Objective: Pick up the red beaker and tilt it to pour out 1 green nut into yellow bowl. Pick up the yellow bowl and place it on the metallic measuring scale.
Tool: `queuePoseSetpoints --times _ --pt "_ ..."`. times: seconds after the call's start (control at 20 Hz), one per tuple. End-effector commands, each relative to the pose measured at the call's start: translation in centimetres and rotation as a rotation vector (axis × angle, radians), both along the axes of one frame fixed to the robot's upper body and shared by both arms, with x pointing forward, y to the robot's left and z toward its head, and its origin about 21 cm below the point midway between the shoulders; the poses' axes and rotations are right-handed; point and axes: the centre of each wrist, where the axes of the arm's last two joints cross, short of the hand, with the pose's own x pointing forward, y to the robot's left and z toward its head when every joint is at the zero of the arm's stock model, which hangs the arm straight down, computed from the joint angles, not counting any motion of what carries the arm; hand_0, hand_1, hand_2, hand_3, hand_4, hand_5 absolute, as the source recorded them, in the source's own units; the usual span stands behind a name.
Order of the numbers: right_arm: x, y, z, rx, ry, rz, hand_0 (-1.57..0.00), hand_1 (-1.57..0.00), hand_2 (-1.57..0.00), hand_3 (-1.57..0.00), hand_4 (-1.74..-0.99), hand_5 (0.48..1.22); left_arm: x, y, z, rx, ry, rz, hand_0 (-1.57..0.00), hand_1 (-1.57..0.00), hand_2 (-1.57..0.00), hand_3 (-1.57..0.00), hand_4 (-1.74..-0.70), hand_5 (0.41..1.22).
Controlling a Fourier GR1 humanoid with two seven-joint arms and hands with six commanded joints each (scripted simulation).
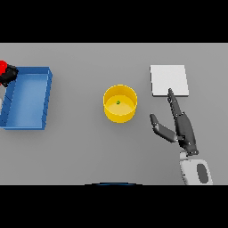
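Right hand (183,127) open, fingers straight, bowl (120,103) holding one green nut (118,102) to its left, scale (168,80) beyond its fingertips; left hand (9,75) grips red beaker (2,67)

Green nut (118,102) in yellow bowl (120,113) — right hand (183,127) beside, fingers straight.

Even flat lighting, soft faint shadows, no glare, mild blur
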Motion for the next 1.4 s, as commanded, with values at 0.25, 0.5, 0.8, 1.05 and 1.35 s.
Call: queuePoseSetpoints --times 0.25,0.5,0.8,1.05,1.35 --pt "-0.1 0.5 0.2 0.002 -0.008 0.006 0.00 0.00 0.00 0.00 -1.153 0.670 -1.8 0.4 1.4 -0.070 0.082 -0.199 -0.60 -0.55 -0.52 -0.54 -0.98 0.664" --pt "0.0 0.3 0.1 -0.029 -0.009 -0.009 0.00 0.00 0.00 0.00 -1.157 0.665 -1.8 0.0 0.8 0.047 0.178 -0.213 -0.20 -0.18 -0.17 -0.18 -0.81 0.627" --pt "0.3 0.7 0.7 -0.121 0.015 -0.017 0.00 0.00 0.00 0.00 -1.115 0.638 -1.5 -0.8 0.9 0.038 0.067 -0.247 -0.05 -0.05 -0.04 -0.05 -0.78 0.635" --pt "2.8 0.9 2.8 -0.453 -0.017 0.181 0.00 0.00 0.00 0.00 -1.122 0.649 -1.9 -1.1 0.8 -0.018 0.016 -0.260 -0.02 -0.01 -0.01 -0.01 -0.80 0.666" --pt "6.1 2.6 5.4 -0.868 -0.139 0.423 0.00 0.00 0.00 0.00 -1.152 0.632 -2.4 -1.4 0.5 -0.038 0.035 -0.262 0.00 0.00 0.00 0.00 -0.81 0.688"
